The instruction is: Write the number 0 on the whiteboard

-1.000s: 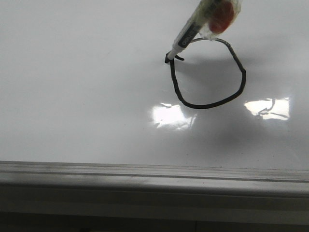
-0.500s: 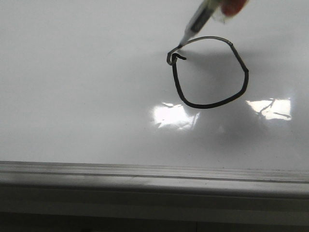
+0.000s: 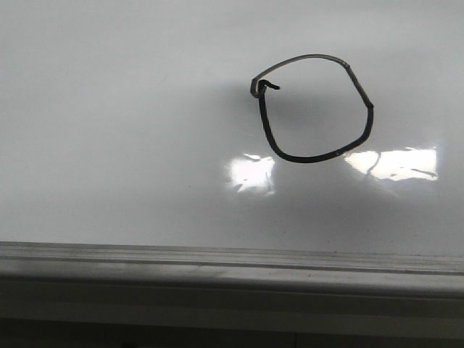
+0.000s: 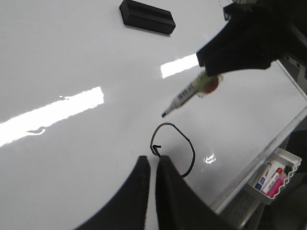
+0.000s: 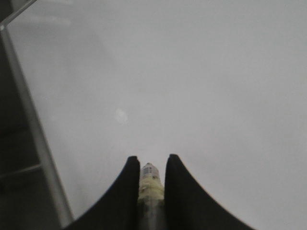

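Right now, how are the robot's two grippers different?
The right gripper is shut on a marker; the left gripper holds nothing, its fingers nearly closed. The right gripper hangs above the whiteboard, marker tip lifted off; the left is held well away from the number 0. Both have black fingers.

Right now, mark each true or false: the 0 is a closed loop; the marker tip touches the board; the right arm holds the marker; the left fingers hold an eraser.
1. The number 0 on the whiteboard is a closed loop. True.
2. The marker tip touches the board. False: it is lifted clear.
3. The right gripper holds the marker. True.
4. The left gripper holds the eraser. False: its fingers are nearly together and empty; the eraser lies far off.
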Controlling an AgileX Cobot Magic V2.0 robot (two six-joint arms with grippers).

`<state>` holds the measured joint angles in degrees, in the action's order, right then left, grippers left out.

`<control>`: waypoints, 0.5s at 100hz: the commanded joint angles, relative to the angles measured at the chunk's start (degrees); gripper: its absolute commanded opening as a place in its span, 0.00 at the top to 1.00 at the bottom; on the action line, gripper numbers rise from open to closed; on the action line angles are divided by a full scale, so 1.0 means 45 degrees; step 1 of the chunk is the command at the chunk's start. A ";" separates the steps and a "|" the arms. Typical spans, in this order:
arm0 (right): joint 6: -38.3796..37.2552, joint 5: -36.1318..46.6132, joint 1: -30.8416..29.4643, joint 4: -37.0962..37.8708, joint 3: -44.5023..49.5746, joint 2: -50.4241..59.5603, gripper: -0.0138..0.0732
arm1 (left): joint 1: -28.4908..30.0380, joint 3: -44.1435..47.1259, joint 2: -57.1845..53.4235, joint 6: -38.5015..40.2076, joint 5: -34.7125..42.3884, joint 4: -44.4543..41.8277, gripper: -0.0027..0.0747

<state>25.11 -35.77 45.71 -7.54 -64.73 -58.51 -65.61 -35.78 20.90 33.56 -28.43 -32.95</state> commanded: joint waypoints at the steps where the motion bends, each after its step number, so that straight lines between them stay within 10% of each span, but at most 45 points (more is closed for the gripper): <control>1: 0.0461 -0.0390 0.0747 0.0062 -0.0431 -0.0087 0.93 | -0.0017 -0.0731 0.0487 -0.0936 0.0600 0.0485 0.76; 19: 0.0784 -0.0704 0.2562 0.0062 -0.0431 -0.0592 0.93 | -0.0017 -0.2031 0.2110 -0.5607 -0.1164 0.4338 0.26; 50: 0.0784 -0.0116 0.4414 0.0062 -0.1298 -0.1267 0.93 | -0.0017 -0.3829 0.4717 -1.1318 -0.3259 0.9516 0.42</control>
<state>28.13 -40.82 63.83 -7.43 -67.01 -64.58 -65.61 -49.65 39.65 -13.83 -45.38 5.02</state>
